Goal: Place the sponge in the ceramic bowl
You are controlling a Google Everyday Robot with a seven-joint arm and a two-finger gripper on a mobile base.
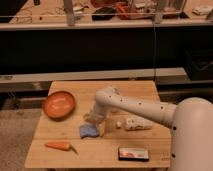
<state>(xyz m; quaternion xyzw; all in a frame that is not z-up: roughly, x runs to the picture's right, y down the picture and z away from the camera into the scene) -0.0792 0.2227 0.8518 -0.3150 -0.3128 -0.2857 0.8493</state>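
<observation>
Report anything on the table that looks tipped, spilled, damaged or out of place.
Only the white cup stands out: it seems to lie on its side, not far from the gripper, which hangs right at the sponge. Nothing looks spilled or broken.

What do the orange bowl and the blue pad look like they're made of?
The ceramic bowl seems glazed ceramic: orange-red, paler mottled centre. The sponge is probably foam: dull blue, no shine. The gripper is right by the sponge.
</observation>
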